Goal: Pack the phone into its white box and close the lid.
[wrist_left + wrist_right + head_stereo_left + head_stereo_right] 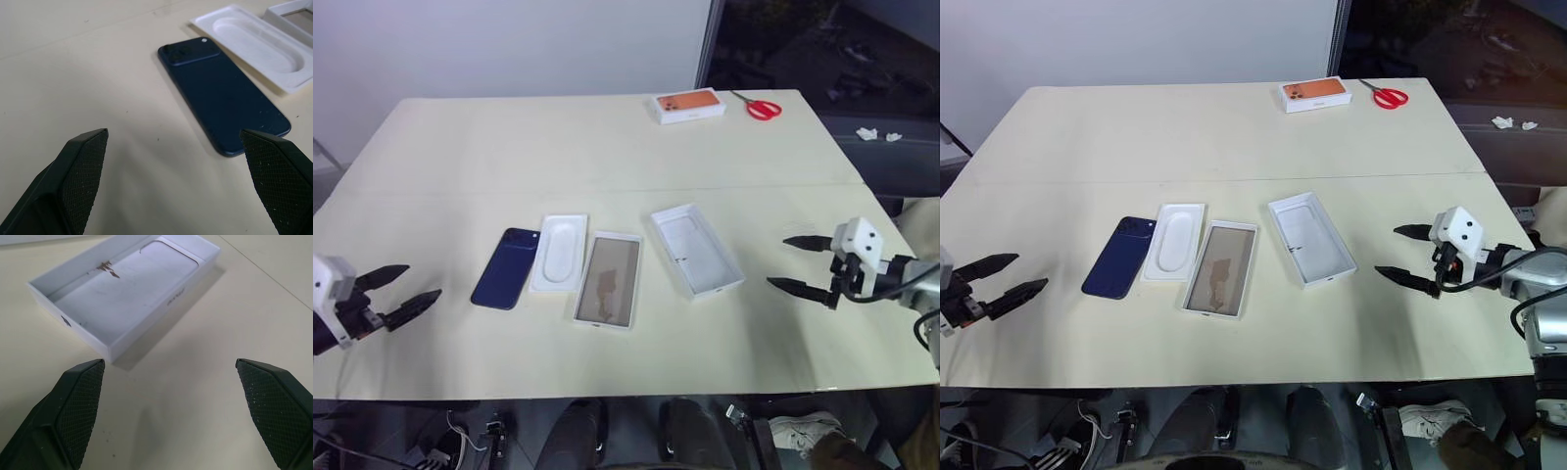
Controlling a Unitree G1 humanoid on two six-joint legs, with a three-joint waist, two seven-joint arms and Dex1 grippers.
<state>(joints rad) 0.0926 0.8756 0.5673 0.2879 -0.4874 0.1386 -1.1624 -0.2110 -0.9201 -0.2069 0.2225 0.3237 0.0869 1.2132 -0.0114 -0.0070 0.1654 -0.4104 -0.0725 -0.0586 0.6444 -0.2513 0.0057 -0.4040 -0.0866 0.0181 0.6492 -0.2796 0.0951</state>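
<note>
On the cream table [607, 137], four items sit in a row near the front edge. Leftmost is the phone [507, 267], back up with the camera bump at its far end. Just beside it on the right is a white insert [559, 252] with an oval recess. Next is a shallow white tray with a brownish inside [609, 279], open side up. Can't tell if that's the lid or the box. Rightmost is another open white tray [696, 249], angled, empty, slightly apart from the others. Left gripper [399, 291] hovers left of the phone, fingers spread wide, holding nothing. Right gripper [800, 264] hovers right of the angled tray, also spread and empty. Far edge of the table: orange-phone box [689, 105], red scissors [760, 106] beside it.
</note>
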